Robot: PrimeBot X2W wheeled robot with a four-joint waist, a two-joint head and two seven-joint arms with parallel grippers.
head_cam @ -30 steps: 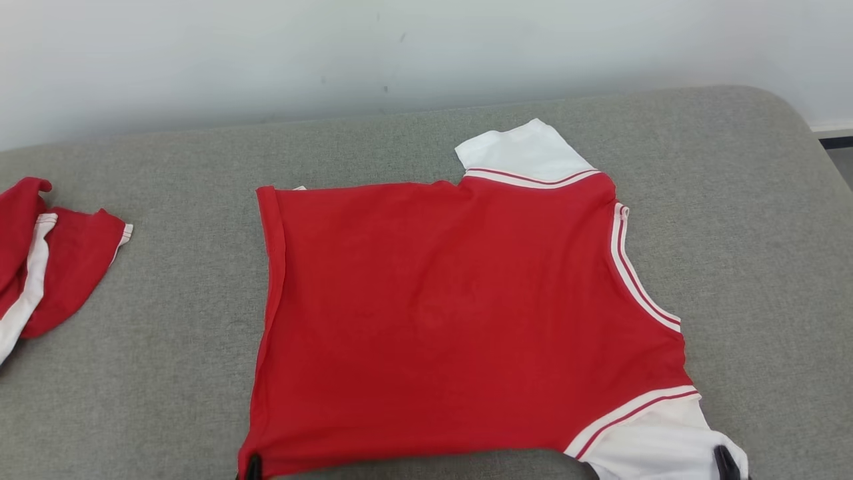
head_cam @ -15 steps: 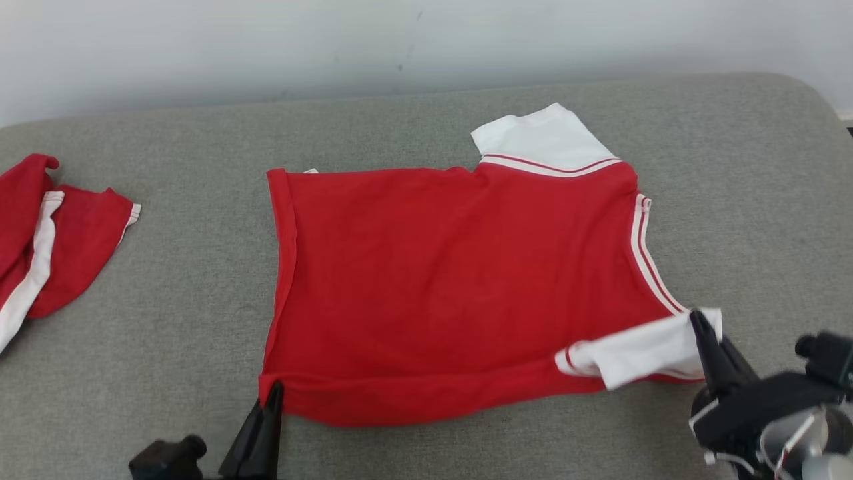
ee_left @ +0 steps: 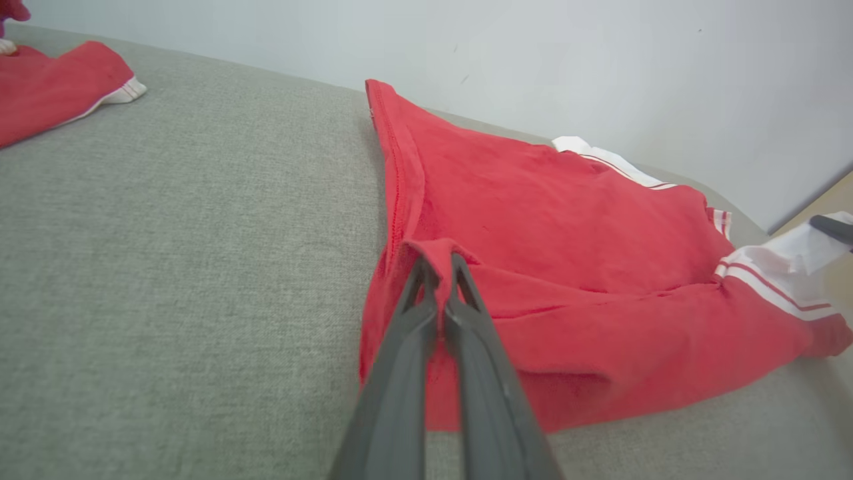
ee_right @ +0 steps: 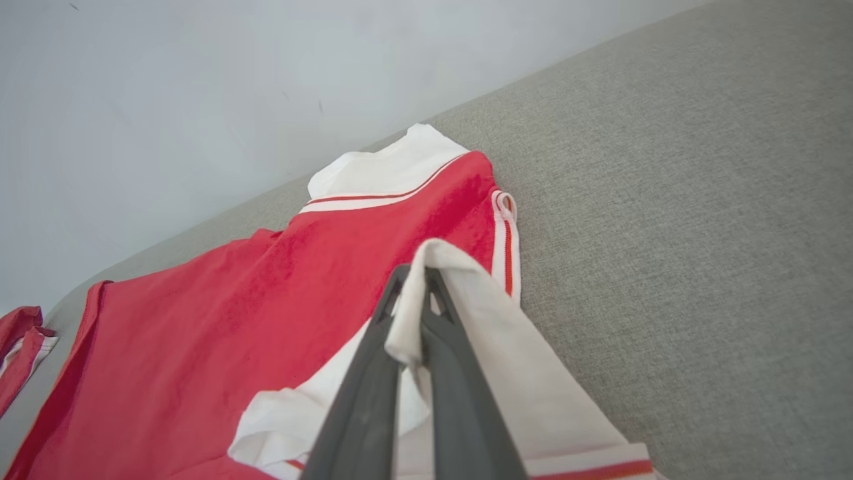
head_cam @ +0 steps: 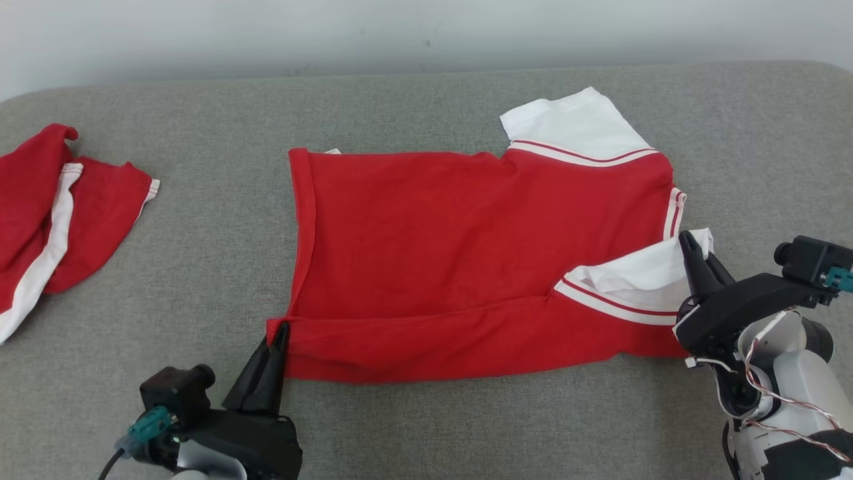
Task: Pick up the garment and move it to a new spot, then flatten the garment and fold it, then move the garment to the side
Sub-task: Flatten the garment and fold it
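Creased red garment (head_cam: 460, 247), coarse grey surface (head_cam: 200, 267)

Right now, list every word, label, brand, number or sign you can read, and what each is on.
None readable.
The red-and-white shirt bears only plain cloth and striped trim.
A white scrap at its far hem corner may be a tag: too small to read.
The second red garment, the grey upholstered surface and the wall carry no writing.
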